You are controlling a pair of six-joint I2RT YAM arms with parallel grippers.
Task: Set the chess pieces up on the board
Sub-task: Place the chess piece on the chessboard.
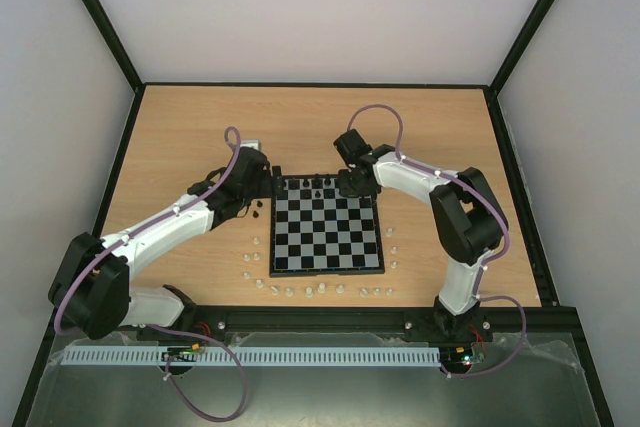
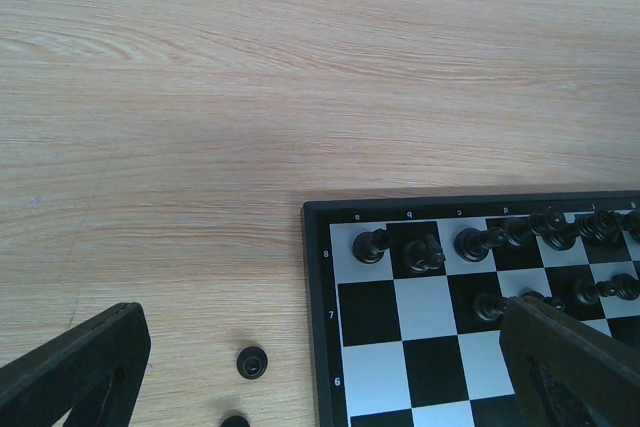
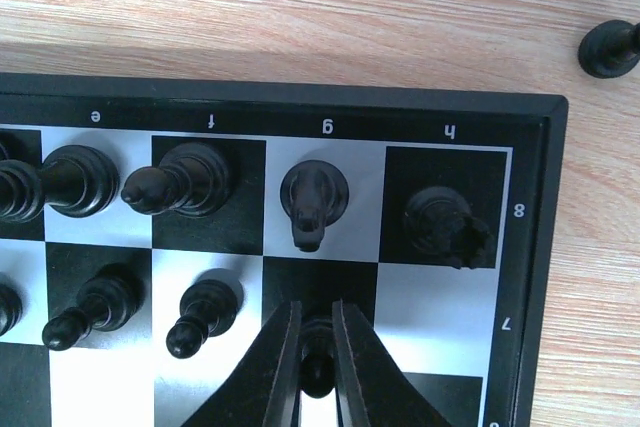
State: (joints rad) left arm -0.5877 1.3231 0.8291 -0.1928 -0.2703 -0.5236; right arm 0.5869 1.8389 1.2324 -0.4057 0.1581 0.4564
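Note:
The board (image 1: 330,237) lies mid-table, with black chess pieces (image 1: 318,185) along its far rows. In the right wrist view my right gripper (image 3: 316,312) is shut on a black pawn (image 3: 317,372) standing on the dark square in front of the knight (image 3: 312,202), beside the rook (image 3: 445,227). My left gripper (image 2: 322,317) hangs wide open over the board's far left corner (image 2: 320,247), holding nothing. Two loose black pieces (image 2: 252,361) lie on the wood between its fingers (image 2: 90,367). Another loose black pawn (image 3: 608,47) lies off the board's right corner.
Small white pieces (image 1: 310,292) are scattered on the wooden table along the board's left, near and right sides. Black frame rails (image 1: 320,315) run across the near edge, and grey walls enclose the table.

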